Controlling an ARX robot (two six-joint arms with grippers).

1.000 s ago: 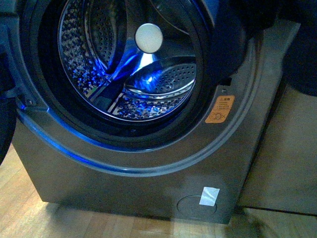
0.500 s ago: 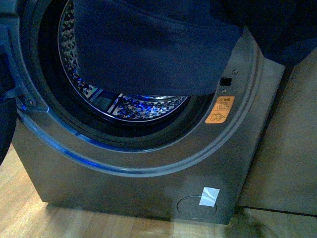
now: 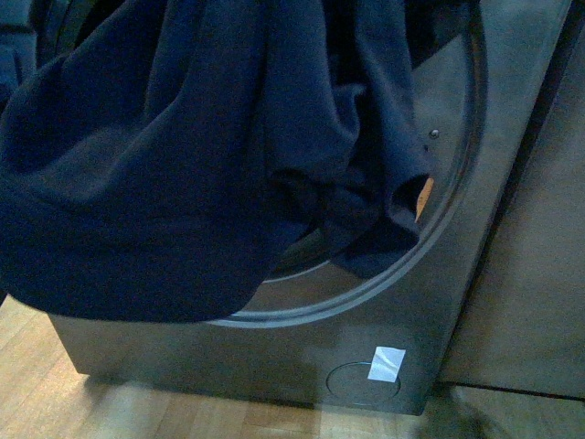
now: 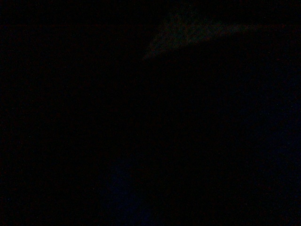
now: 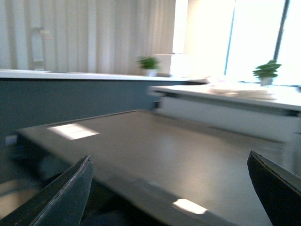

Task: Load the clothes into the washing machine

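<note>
The dark navy clothes [image 3: 164, 183] hung across the mouth of the grey washing machine [image 3: 274, 357], hiding nearly all of it and drooping over the lower rim. The right hand [image 5: 169, 155] had its fingers wide apart, holding nothing. The left wrist view was dark, so I could not tell the left hand's state.

On my right wrist feed I see the right tool [image 5: 168, 155] with its two dark fingers [image 5: 63, 197] spread wide. One comes in at each lower corner of the frame, tips well apart and touching nothing. The wrist is held roughly level, though the feed is a bit blurred. My left wrist feed is dark, so I read nothing from it. On the front feed I can't see either arm.
</note>
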